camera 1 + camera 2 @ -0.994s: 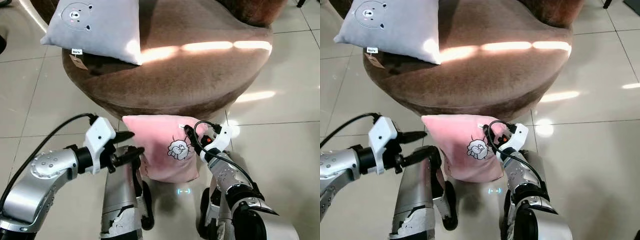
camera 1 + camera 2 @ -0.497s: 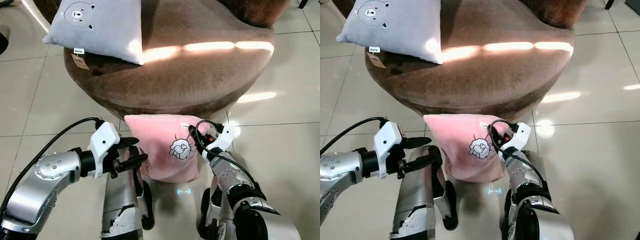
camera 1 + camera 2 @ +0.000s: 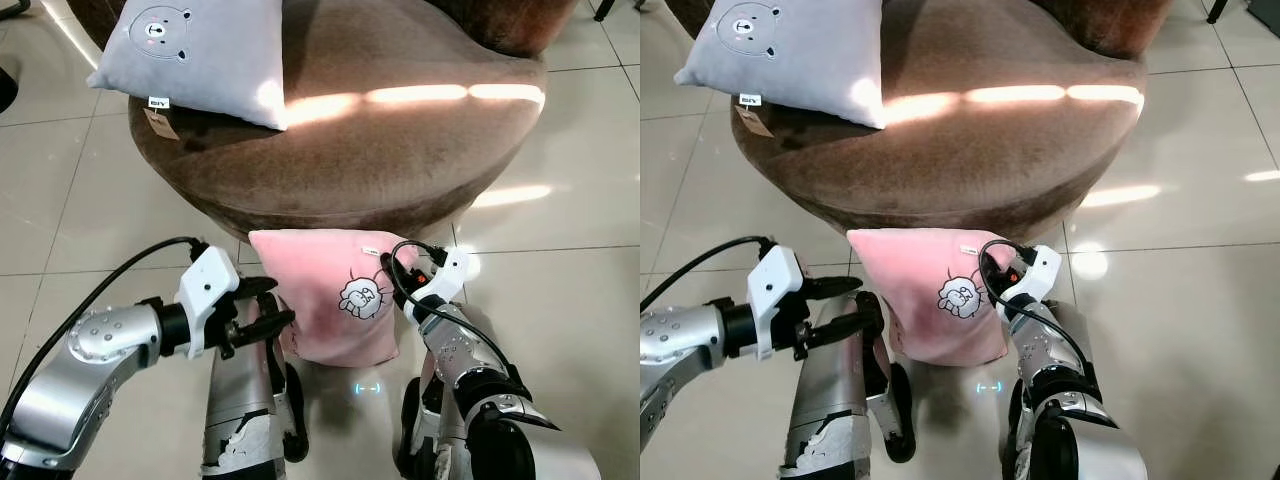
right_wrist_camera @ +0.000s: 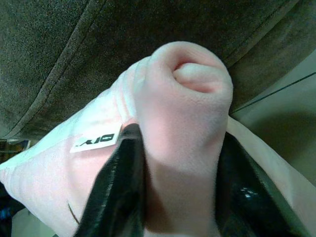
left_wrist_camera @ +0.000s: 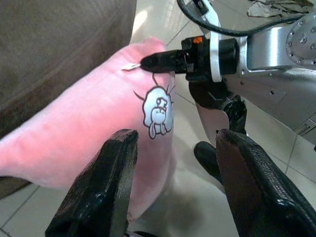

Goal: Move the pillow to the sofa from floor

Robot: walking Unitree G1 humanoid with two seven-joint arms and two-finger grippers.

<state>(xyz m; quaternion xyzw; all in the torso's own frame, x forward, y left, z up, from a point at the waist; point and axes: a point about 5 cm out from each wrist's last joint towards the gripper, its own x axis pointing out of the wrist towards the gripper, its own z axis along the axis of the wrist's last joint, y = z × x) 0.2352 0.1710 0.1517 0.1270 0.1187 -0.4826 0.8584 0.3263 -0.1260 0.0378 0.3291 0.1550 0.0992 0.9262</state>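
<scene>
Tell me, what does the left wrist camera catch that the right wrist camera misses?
The left wrist view shows the left gripper open beside the pink pillow, the sheep print, and the right gripper at the pillow's far corner. The right wrist view shows up close that corner bunched between its fingers, plus a white label. Both show the pink pillow against the brown sofa.

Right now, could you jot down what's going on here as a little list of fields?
Pillow to move: pink pillow, upright on the floor against the sofa's front
Sofa: round brown sofa
Already on sofa: grey pillow
Right pincer: pinching the pink pillow's top corner
Left pincer: open, beside the pillow's other edge
Floor: pale tiles
</scene>
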